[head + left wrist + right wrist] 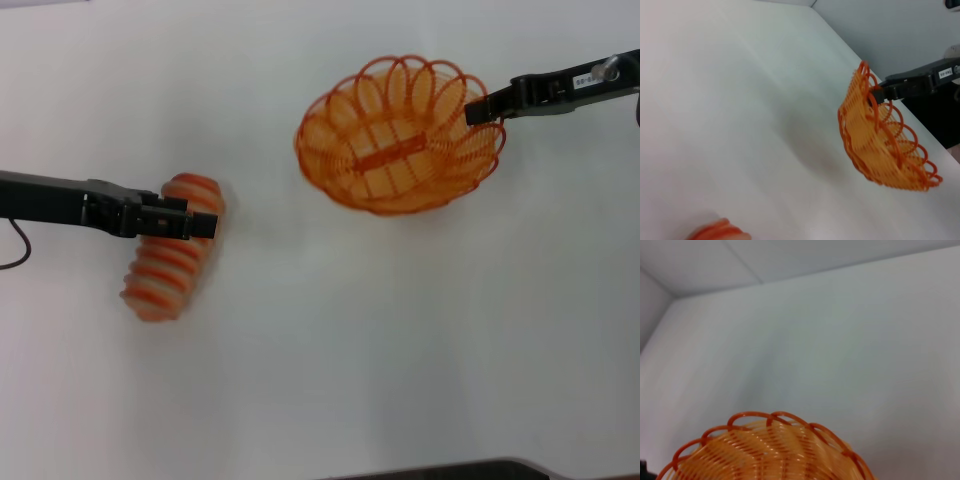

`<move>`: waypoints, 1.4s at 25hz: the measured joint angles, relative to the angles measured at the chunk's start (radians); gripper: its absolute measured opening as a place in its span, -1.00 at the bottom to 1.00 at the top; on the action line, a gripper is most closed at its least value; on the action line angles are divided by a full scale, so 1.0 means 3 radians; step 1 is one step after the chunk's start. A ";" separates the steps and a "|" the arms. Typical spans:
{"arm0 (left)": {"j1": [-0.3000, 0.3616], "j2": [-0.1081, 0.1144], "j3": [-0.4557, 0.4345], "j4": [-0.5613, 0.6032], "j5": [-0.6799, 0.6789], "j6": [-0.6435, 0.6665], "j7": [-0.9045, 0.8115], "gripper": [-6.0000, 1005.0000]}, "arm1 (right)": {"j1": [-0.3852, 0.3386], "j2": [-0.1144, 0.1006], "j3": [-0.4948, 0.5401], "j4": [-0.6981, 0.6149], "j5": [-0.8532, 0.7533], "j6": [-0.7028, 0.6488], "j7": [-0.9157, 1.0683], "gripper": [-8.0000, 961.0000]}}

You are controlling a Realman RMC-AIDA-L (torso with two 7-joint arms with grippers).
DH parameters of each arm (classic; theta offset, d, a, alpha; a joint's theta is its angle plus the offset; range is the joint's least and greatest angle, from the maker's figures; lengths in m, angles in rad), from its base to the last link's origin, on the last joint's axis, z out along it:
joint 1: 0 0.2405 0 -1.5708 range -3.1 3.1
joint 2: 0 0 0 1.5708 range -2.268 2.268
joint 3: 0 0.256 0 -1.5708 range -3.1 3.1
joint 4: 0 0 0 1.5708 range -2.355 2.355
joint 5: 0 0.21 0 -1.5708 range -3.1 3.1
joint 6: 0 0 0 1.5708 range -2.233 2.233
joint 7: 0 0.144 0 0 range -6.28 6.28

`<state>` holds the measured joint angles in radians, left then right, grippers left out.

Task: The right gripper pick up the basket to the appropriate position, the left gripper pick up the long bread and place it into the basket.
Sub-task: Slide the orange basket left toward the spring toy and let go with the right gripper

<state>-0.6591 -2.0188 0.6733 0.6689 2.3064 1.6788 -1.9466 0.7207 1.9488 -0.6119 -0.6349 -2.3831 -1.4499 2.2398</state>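
- Plain white table (330,380) meets pale walls.
- One basket (400,140), tilted off the table, rim pinched by the right gripper (478,108).
- One long bread (172,260) on the table's left, under the open left gripper (200,224).

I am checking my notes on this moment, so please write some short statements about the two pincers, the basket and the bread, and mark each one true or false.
1. The right pincer grips the looped rim of the oval orange wire basket. True.
2. The elongated tan toy bread with orange-red stripes lies inside the basket. False: it lies on the white table, far to the left of the basket.
3. The left pincer is at the bread. True.
4. The basket sits flat on the table. False: the left wrist view shows the basket tilted steeply and held at its rim.
5. The basket holds a second bread. False: the basket is empty.
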 joint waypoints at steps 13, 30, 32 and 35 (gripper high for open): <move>-0.0071 0.0016 -0.0005 0.0005 -0.0020 -0.0091 -0.0047 0.57 | -0.0153 0.0089 0.0219 0.0348 0.0076 0.0377 0.0532 -0.79; -0.0073 0.0001 0.0003 0.0000 -0.0020 -0.0125 -0.0082 0.57 | -0.0175 0.0234 0.0262 0.0603 0.0267 0.0531 0.0408 -0.63; -0.0073 -0.0001 0.0003 0.0000 -0.0015 -0.0125 -0.0082 0.57 | -0.0192 0.0235 0.0264 0.0605 0.0299 0.0512 0.0375 -0.54; -0.0073 -0.0003 0.0000 0.0000 -0.0006 -0.0125 -0.0082 0.57 | -0.0219 0.0236 0.0254 0.0606 0.0344 0.0480 0.0332 -0.41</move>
<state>-0.6810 -2.0198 0.6733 0.6688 2.3047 1.6413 -1.9711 0.6551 2.0198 -0.5356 -0.4531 -2.2799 -1.3059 2.3395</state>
